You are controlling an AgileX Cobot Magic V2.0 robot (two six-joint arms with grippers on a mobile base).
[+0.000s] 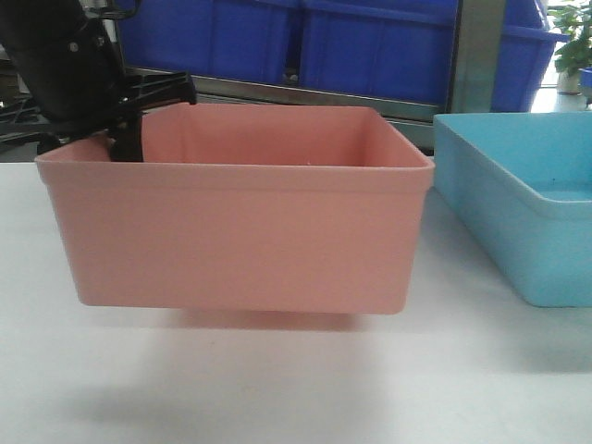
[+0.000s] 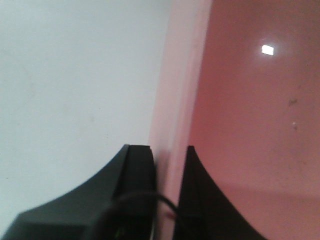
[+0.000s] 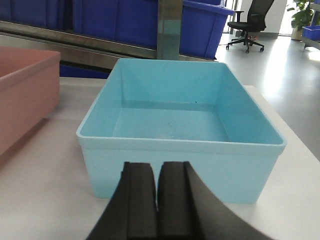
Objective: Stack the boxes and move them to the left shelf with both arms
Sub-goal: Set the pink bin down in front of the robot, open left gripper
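The salmon pink box (image 1: pixel 240 231) hangs a little above the white table (image 1: pixel 277 388), with a shadow under it. My left gripper (image 1: pixel 129 139) is shut on its left wall. In the left wrist view one finger is outside the wall and one inside, my left gripper (image 2: pixel 170 150) pinching the pink rim (image 2: pixel 172 100). The light blue box (image 1: pixel 527 203) stands on the table to the right. My right gripper (image 3: pixel 157 167) is shut and empty, just in front of the light blue box (image 3: pixel 180 125). The pink box's corner (image 3: pixel 25 95) shows at the left. The left shelf's rollers are out of view.
Dark blue ribbed bins (image 1: pixel 370 46) sit on a steel rack bar (image 1: pixel 305 92) behind the table. A steel upright (image 1: pixel 476 55) stands behind the blue box. An office chair (image 3: pixel 247 22) and a plant (image 1: pixel 573 46) are far right.
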